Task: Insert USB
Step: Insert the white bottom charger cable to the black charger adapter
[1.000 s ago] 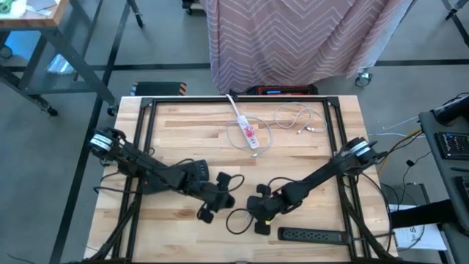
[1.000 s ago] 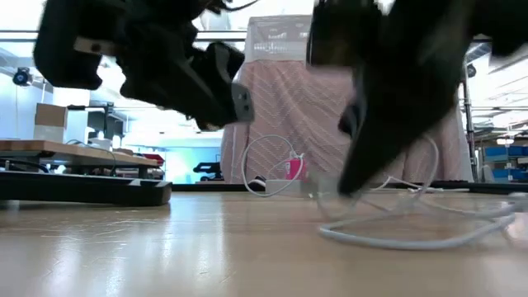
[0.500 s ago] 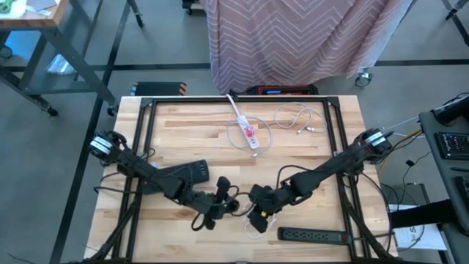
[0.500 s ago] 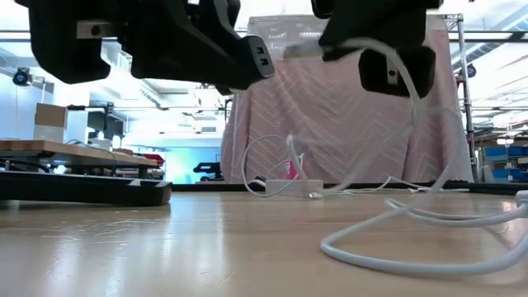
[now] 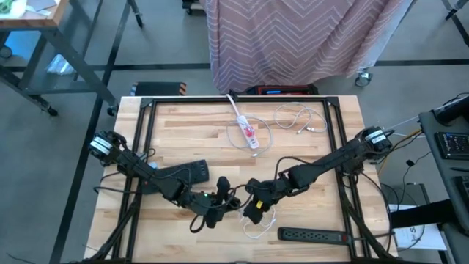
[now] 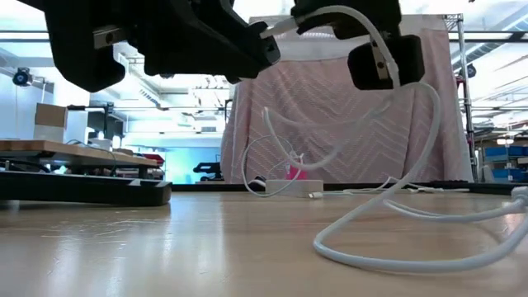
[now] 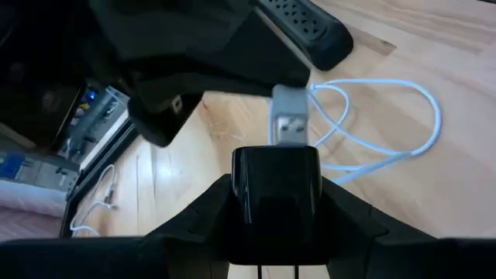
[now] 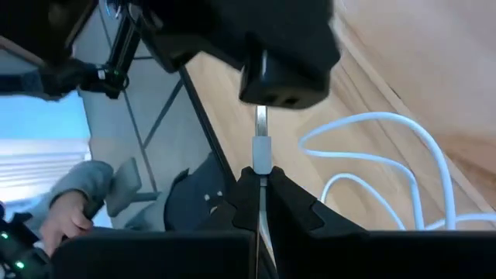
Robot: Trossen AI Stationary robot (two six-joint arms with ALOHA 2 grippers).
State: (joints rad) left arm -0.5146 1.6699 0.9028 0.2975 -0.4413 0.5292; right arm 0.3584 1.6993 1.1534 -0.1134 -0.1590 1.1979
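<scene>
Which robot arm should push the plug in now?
Probably the right: its pincer pinches the white USB plug, tip just short of the black charger block. The left pincer only holds that block.

Robot arms: two, a left arm at lower left of the high view and a right arm at lower right
Black charger blocks: one
White USB cables: three, one at lower centre, one at upper right of the table, one looped at upper centre
White power strips: one
Black power strips: two
Tables: at least two
Persons: one, at lower left of the right wrist view
</scene>
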